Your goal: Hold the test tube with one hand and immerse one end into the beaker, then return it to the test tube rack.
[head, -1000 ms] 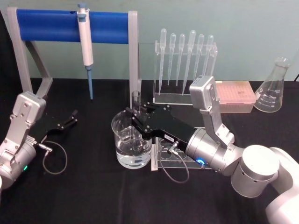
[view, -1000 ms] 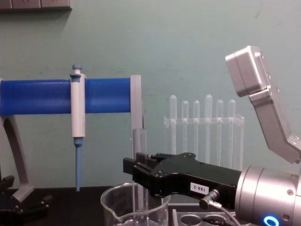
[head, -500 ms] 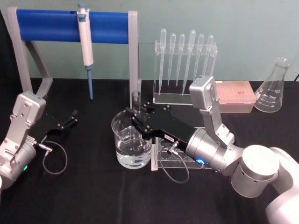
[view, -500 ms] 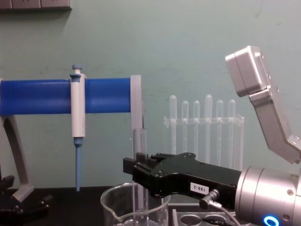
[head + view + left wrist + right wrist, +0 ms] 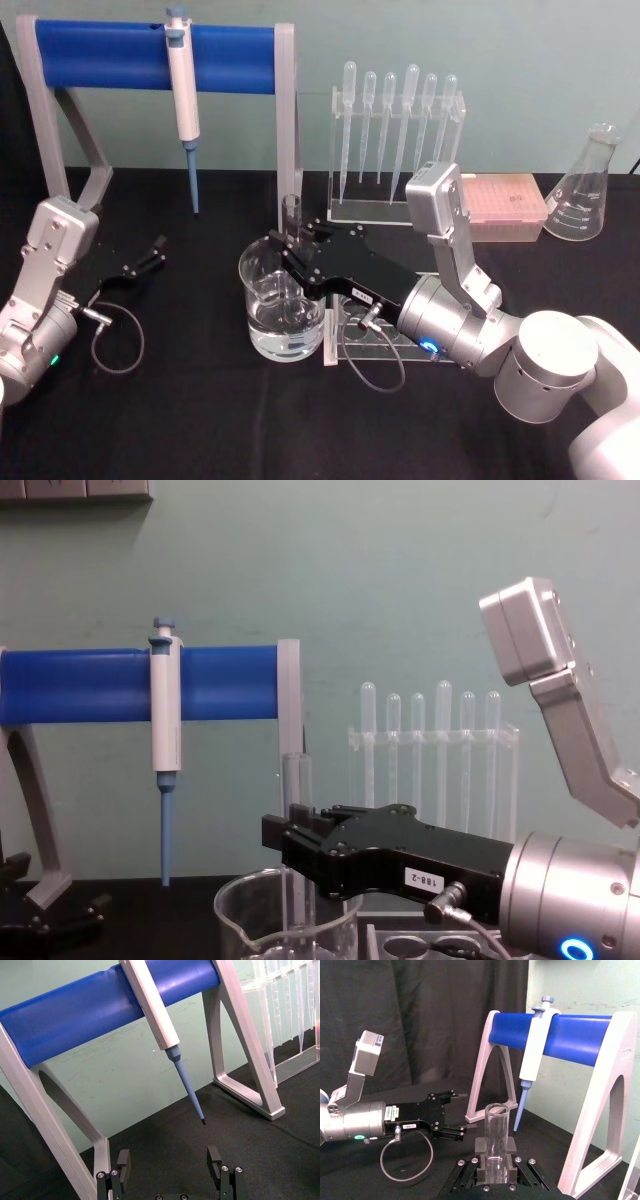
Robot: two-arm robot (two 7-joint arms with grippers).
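Note:
The test tube (image 5: 291, 213) stands upright with my right gripper (image 5: 288, 258) shut on its middle. Its open rim rises above the black fingers (image 5: 300, 832). Its lower part runs down inside the wide glass beaker (image 5: 262, 318), which holds some water at the bottom. From the chest, the test tube (image 5: 296, 778) rises straight over the beaker rim (image 5: 238, 902). The right wrist view shows the test tube (image 5: 496, 1132) clamped between the pads. My left gripper (image 5: 150, 258) rests low at the table's left, open and empty, as its fingers (image 5: 215, 1159) show.
A blue-barred stand (image 5: 110, 55) holds a white-and-blue pipettor (image 5: 182, 95) behind the beaker. A clear rack of plastic pipettes (image 5: 395, 140), a pink tip box (image 5: 505, 200) and a conical flask (image 5: 585, 185) line the back right. A clear tube rack (image 5: 385, 340) lies under my right wrist.

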